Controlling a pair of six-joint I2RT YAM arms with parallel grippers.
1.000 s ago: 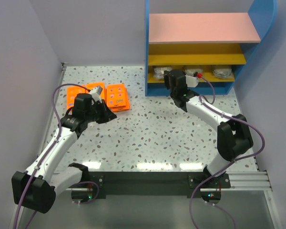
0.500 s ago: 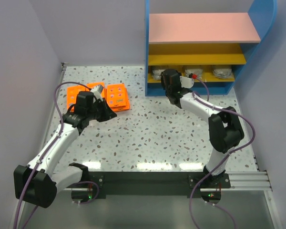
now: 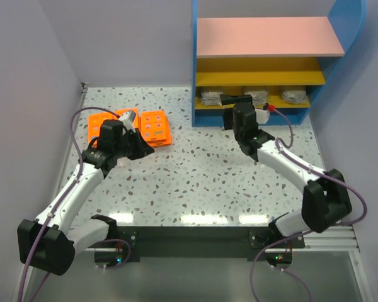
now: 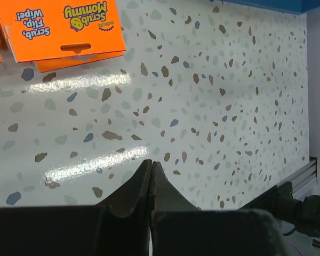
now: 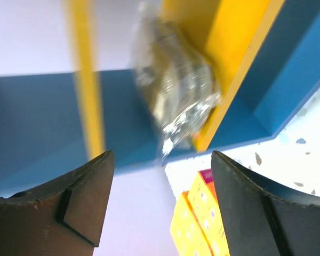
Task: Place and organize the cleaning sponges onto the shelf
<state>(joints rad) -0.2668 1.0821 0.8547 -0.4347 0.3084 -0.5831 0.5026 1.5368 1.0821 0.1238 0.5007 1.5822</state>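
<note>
Three grey-beige wrapped sponges lie in a row on the lowest yellow board of the blue shelf [image 3: 202, 123]: one left [image 3: 211, 96], one middle [image 3: 258, 96], one right [image 3: 294, 96]. My right gripper [image 3: 234, 99] stands open just in front of that board, between the left and middle pads, holding nothing. In the right wrist view [image 5: 162, 160] a wrapped pad [image 5: 173, 80] rests on the yellow board [image 5: 240, 58] beyond the fingers. Orange sponge packs [image 3: 155, 128] [image 3: 101, 126] lie on the table at the left. My left gripper [image 3: 145, 151] is shut and empty beside them, over bare table [image 4: 151, 162].
The table is speckled white terrazzo [image 3: 201, 176], with walls close on the left and right. The shelf's pink top board [image 3: 264, 36] and upper yellow board [image 3: 258, 77] carry nothing. An orange pack [image 4: 61, 26] reads "Scrub Mommy". The arms' base rail [image 3: 195, 236] runs along the near edge.
My right gripper has opened and drawn back a little in front of the lowest shelf board. The left arm has barely moved and stays shut.
</note>
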